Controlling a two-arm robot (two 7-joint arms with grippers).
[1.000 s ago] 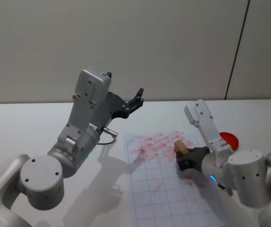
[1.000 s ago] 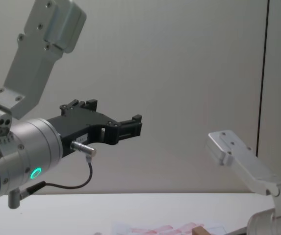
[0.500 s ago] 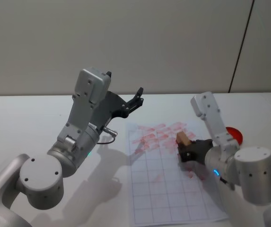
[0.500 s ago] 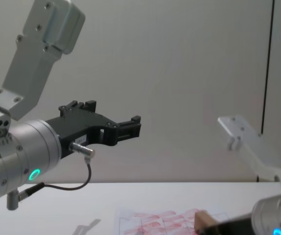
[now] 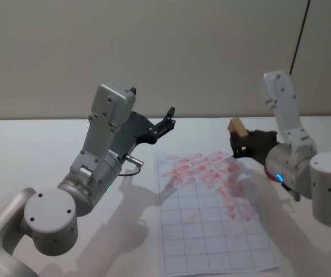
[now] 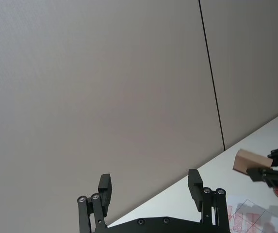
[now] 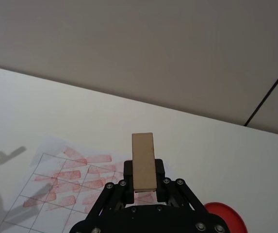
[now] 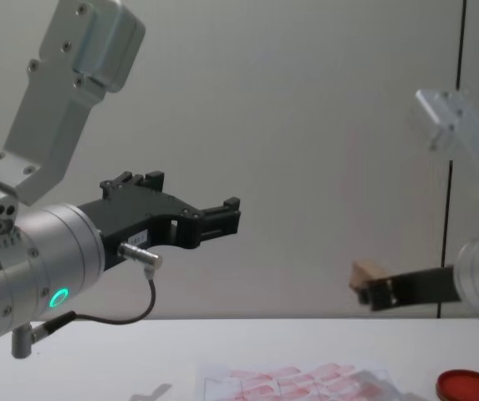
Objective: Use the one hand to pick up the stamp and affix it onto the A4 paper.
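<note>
Right gripper sits at right of centre in the head view, raised clear above the table, fingers closed on the stamp. The stamp's long axis runs outward from the fingertips, its free end toward the back wall. The A4 paper lies flat below, lower centre. Red pad at lower right in the chest view. Left gripper, upper centre, is raised with fingers apart, holding nothing.

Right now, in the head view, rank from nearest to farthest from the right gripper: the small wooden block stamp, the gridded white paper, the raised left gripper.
1. Small wooden block stamp: held in the right gripper.
2. Gridded white paper: on the table, below-left.
3. Left gripper: raised across the sheet, far left.
</note>
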